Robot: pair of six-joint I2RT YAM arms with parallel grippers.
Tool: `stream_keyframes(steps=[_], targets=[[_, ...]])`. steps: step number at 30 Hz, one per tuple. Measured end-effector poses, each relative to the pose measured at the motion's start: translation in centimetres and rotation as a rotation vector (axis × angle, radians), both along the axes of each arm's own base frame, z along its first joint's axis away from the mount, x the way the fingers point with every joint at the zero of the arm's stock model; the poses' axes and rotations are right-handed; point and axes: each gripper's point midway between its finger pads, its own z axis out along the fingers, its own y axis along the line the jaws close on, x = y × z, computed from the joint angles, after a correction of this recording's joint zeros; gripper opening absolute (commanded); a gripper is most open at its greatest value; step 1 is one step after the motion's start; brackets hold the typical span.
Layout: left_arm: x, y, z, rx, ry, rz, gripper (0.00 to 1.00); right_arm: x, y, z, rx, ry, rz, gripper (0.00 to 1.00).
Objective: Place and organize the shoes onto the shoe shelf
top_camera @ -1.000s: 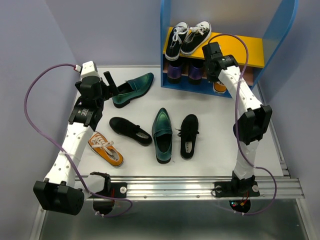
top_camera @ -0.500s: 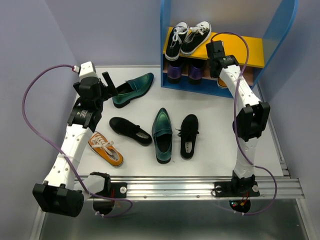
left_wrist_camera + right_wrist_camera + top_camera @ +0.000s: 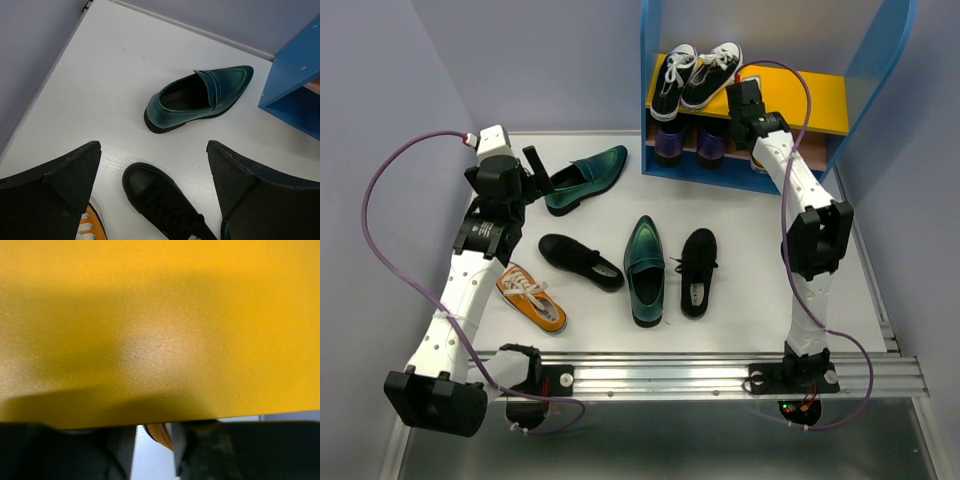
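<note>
**Operator:** Where were your two grippers at that moment?

**Robot:** I count 12 o'clock as the far wall. My left gripper (image 3: 155,167) hovered over the table (image 3: 740,300) at about 10 o'clock. Its jaws were spread wide and held nothing. My right gripper (image 3: 154,460) was reaching into the shoe shelf (image 3: 648,100), which stood at 1 o'clock on the table.

**Operator:** Was the right one holding a shoe?

**Robot:** I could not tell. My wrist camera looked very closely at the yellow upper board (image 3: 160,330). Only a strip of an orange sneaker (image 3: 157,436) showed in the gap between my two dark fingers. The pictures did not show whether the fingers pinched it or stood free beside it. In the view from above, my own arm covered that place.

**Operator:** And the other shoes?

**Robot:** Five lay loose on the table. One green loafer (image 3: 585,178) lay at 3 o'clock from my left gripper, near but not touching, with its toe toward the shelf. A black low shoe (image 3: 580,262) lay at 5 o'clock from the same gripper. The other orange sneaker (image 3: 531,297) lay at 6 o'clock, beside my left arm. Near the middle, the second green loafer (image 3: 644,270) and the second black low shoe (image 3: 698,272) lay side by side with their toes toward 12 o'clock. The black one was at 3 o'clock of the loafer.

**Operator:** What stood on the shelf?

**Robot:** A pair of black sneakers (image 3: 695,75) with white laces stood at the 9 o'clock end of the upper board. Purple shoes (image 3: 685,145) stood below them on the lower tier.
</note>
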Motion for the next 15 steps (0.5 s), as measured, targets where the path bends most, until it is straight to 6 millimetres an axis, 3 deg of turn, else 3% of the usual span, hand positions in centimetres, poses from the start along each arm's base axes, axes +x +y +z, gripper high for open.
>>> stream_keyframes(steps=[9,15], targets=[[-0.4,0.1,0.3,-0.002,-0.006,0.0,0.99,0.0,0.5,-0.2,0.054,-0.024,-0.002,0.42],[-0.3,0.0,0.3,-0.005,-0.006,-0.005,0.99,-2.3,0.6,0.0,0.136,-0.019,-0.007,0.42]])
